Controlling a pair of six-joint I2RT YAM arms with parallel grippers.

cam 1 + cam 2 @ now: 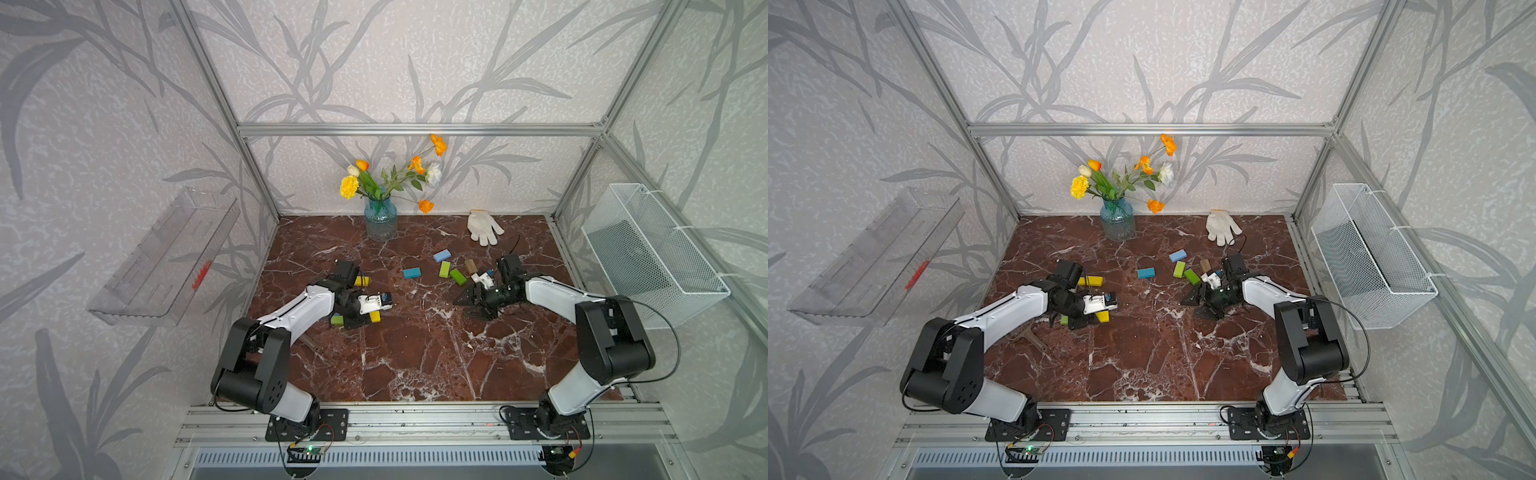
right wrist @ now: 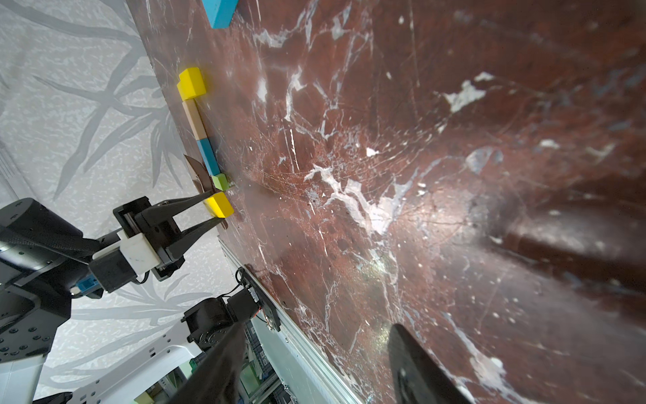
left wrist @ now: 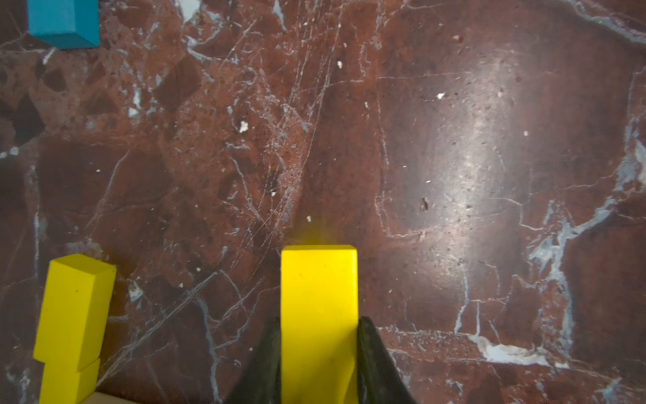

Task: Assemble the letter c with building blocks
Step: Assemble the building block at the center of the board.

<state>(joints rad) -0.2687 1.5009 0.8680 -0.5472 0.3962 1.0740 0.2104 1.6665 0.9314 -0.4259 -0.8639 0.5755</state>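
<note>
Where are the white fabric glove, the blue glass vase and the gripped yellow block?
White fabric glove (image 1: 478,225): in a top view, on its palm.
Blue glass vase (image 1: 380,222): in a top view, on its belly.
Yellow wooden block (image 3: 318,297): left wrist view, on its top face.

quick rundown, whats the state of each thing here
left tool, shut on yellow block
yellow block, gripped, next to green block
right tool, open, empty
row of blocks, laid end to end
loose teal block, lying flat
white glove, lying flat
vase, upright, holding flowers
wire basket, empty
</note>
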